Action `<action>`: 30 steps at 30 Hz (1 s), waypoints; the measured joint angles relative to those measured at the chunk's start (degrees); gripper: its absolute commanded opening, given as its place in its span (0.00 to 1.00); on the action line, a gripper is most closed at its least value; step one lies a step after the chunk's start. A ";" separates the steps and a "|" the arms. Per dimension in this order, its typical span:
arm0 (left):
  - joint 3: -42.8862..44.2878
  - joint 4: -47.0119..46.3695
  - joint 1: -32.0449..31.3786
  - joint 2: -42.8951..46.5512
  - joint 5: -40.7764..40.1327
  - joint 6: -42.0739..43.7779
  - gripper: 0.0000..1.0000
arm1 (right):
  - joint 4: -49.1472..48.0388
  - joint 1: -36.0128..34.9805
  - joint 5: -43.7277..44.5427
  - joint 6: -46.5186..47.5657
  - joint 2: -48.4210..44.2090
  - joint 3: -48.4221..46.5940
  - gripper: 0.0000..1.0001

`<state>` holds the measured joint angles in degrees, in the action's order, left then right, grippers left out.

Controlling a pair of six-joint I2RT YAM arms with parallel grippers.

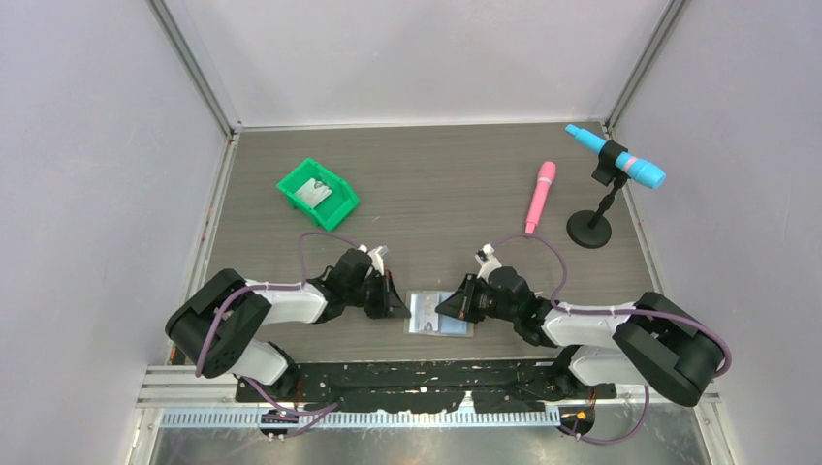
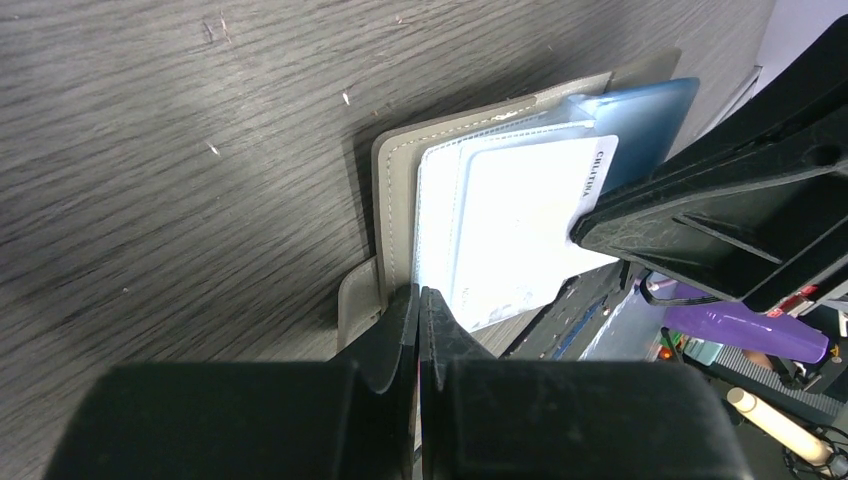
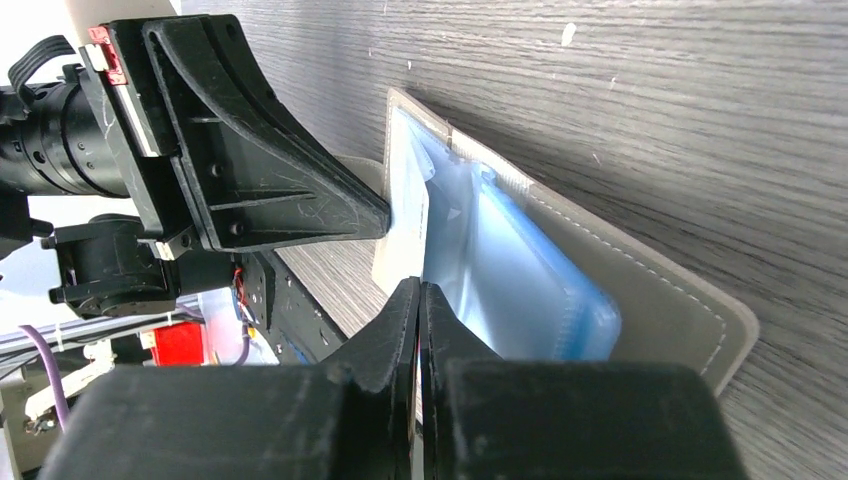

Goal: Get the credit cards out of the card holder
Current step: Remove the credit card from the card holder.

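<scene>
Left jaws at 9 o'clock of the open card holder [image 1: 427, 316] and right jaws near its middle, at the white card's edge, were both pinched shut, the left seemingly pinning it. Next, the right pair needed to pull the top credit card [image 2: 520, 215] out by its edge.

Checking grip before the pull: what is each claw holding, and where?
Unclear: left claw and right claw are shut, left tips at the wallet's left edge, right tips near its middle at the card's edge.

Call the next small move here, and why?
Probably draw the right pincer away from the left pincer, trying to slide the white plastic card out: both are shut, the left at the left edge of the open light-blue folding card holder, the right near its middle on the card's edge, card mostly pocketed.
</scene>
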<state>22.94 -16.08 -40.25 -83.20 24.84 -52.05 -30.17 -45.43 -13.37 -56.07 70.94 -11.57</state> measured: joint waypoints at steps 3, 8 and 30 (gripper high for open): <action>-0.04 -0.07 0.00 0.00 0.00 -0.09 0.00 | -1.38 0.17 -0.28 -0.70 0.74 0.55 0.05; -0.15 -0.28 0.00 0.00 0.00 -0.09 0.00 | -1.40 0.31 -0.24 -1.07 0.85 0.79 0.05; -1.14 -0.90 -0.15 1.18 -0.66 -0.46 0.05 | 19.87 2.69 2.36 3.63 -17.59 -0.07 0.05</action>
<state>21.80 -16.97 -40.40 -82.02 24.18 -52.51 -10.31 -42.74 -11.00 -52.45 53.34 -11.64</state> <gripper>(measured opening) 0.010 0.065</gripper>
